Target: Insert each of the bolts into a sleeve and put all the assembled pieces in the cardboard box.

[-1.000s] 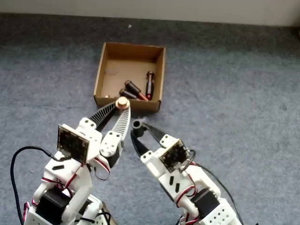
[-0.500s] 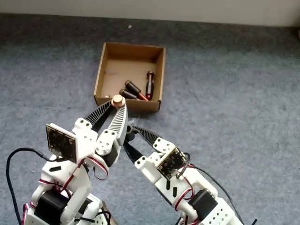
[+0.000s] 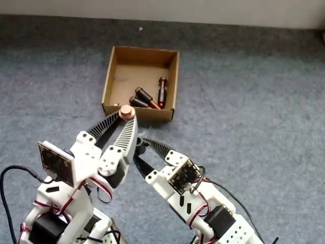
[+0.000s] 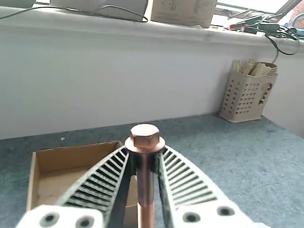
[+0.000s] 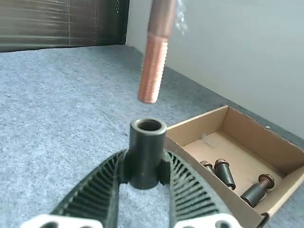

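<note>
Since one second ago the sleeve (image 5: 147, 152) has moved in the high view from near the box front toward 7 o'clock, coming beneath the bolt (image 5: 153, 52). The bolt head has shifted slightly toward 9 o'clock.

The sleeve stands upright, bore open upward, clamped on its lower half by the right arm's fingers (image 5: 183, 183). The bolt hangs nearly vertical, head up and threaded tip down, gripped just under the head by the left arm's fingers (image 4: 102, 178).

The tip sits just above the bore, apart from it and not yet entered. The two long axes are not quite parallel but nearly in line. The coming move is judged to be a straight descent of the bolt, after any small lateral correction.

The cardboard box (image 3: 108, 84), holding three assembled pieces (image 3: 145, 97), rests on the bench (image 3: 254, 101) at 12 o'clock of both arms.
</note>
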Robot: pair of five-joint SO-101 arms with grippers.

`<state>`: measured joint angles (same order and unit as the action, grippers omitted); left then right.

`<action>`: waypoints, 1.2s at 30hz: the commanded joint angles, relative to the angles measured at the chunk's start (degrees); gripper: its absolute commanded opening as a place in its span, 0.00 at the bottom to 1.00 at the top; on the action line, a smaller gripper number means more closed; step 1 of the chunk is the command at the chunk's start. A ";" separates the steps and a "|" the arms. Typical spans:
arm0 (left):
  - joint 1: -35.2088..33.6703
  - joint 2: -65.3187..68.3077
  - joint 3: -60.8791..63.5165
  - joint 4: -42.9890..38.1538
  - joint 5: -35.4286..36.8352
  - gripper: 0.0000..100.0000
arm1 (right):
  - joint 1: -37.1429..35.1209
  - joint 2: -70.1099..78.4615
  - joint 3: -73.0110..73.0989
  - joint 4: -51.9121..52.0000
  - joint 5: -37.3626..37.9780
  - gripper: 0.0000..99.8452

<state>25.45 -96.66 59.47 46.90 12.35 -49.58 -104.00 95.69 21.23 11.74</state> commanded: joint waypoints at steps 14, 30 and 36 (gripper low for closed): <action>3.12 -0.13 1.71 -2.11 -3.78 0.01 | -0.22 -1.10 7.60 0.04 0.35 0.00; 2.77 -0.13 0.84 2.11 -4.13 0.01 | -0.13 -1.10 7.60 0.13 0.35 0.00; 2.68 -0.13 1.19 2.11 -4.22 0.01 | -0.13 -1.10 7.60 0.13 0.35 0.00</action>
<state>28.88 -97.01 60.97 49.27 8.84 -49.58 -103.91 95.69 21.23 11.82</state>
